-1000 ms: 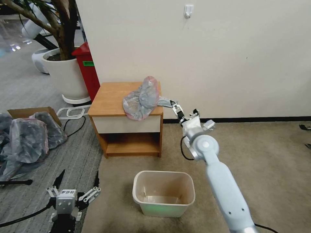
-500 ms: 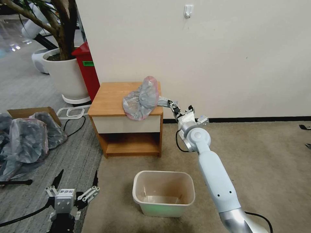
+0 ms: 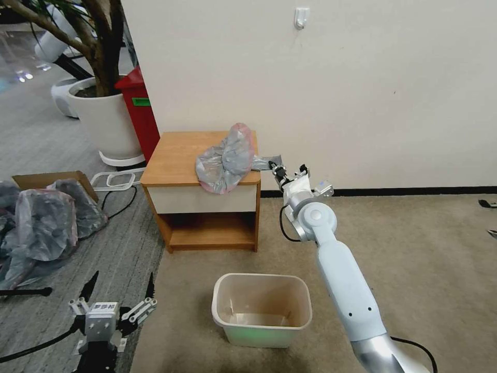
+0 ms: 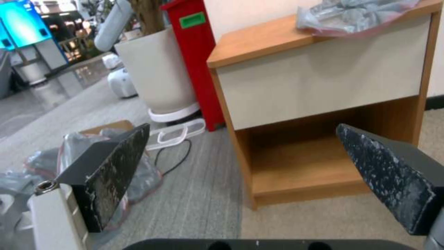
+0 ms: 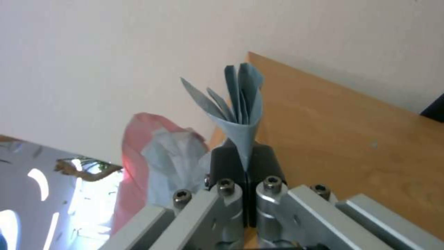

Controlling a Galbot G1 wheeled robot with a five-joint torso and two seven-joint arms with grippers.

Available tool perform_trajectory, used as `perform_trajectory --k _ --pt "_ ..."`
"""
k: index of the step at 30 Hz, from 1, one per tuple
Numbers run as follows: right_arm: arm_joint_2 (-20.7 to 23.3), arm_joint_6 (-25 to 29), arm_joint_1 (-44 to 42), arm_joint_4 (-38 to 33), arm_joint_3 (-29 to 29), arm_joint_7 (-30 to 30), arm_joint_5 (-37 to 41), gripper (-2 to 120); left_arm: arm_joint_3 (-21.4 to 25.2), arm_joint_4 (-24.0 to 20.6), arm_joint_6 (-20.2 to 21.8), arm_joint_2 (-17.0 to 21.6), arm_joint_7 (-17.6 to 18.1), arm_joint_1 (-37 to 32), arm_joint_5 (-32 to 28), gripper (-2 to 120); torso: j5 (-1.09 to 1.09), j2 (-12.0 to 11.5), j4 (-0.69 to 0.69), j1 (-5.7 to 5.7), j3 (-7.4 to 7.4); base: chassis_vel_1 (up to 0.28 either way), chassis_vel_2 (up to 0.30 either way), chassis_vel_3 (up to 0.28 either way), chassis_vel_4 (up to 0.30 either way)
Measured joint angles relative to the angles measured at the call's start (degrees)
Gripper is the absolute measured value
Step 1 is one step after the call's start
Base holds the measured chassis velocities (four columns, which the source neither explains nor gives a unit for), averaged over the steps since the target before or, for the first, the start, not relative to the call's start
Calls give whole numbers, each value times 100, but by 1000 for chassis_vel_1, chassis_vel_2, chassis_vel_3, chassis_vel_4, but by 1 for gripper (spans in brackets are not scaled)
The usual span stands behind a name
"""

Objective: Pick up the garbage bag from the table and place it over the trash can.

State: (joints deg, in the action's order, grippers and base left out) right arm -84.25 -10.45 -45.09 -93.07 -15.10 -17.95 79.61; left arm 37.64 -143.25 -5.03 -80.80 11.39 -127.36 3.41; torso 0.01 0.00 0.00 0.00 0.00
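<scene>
Right gripper (image 3: pixel 275 168) sits just off the table's (image 3: pixel 176 155) right edge, its two black fingers (image 5: pixel 222 163) pressed together on a pleated grey fold of the garbage bag (image 3: pixel 225 160). Most of that bag lies crumpled on the table's right front corner, pink rim uppermost, with one lobe drooping over the white drawer front. On the carpet in front of the table stands the trash can (image 3: pixel 261 310), its mouth uncovered. Left gripper (image 3: pixel 120 294) hangs low, left of the trash can, fingers spread wide and holding nothing.
</scene>
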Motion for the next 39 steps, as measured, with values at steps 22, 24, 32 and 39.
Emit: perform_trajectory --k 22,24,32,39 --pt "557 -523 -3893 -4123 987 -1541 92 0 -96 1 30 48 -36 185 55 100 -2 1 -1 0 -1 0 0 0 0" --pt "609 -550 -4209 -4234 899 -1657 7 0 -94 1 29 51 -38 190 58 100 -2 1 -1 0 -1 0 0 0 0" --pt "801 -556 -4631 -4277 587 -1709 -305 0 -206 1 84 -10 -128 334 55 100 -1 1 0 0 -1 0 0 0 0" --pt "846 -544 -4902 -4197 372 -1717 -573 0 -242 1 88 -78 -144 370 56 100 0 1 0 0 -1 0 0 0 0"
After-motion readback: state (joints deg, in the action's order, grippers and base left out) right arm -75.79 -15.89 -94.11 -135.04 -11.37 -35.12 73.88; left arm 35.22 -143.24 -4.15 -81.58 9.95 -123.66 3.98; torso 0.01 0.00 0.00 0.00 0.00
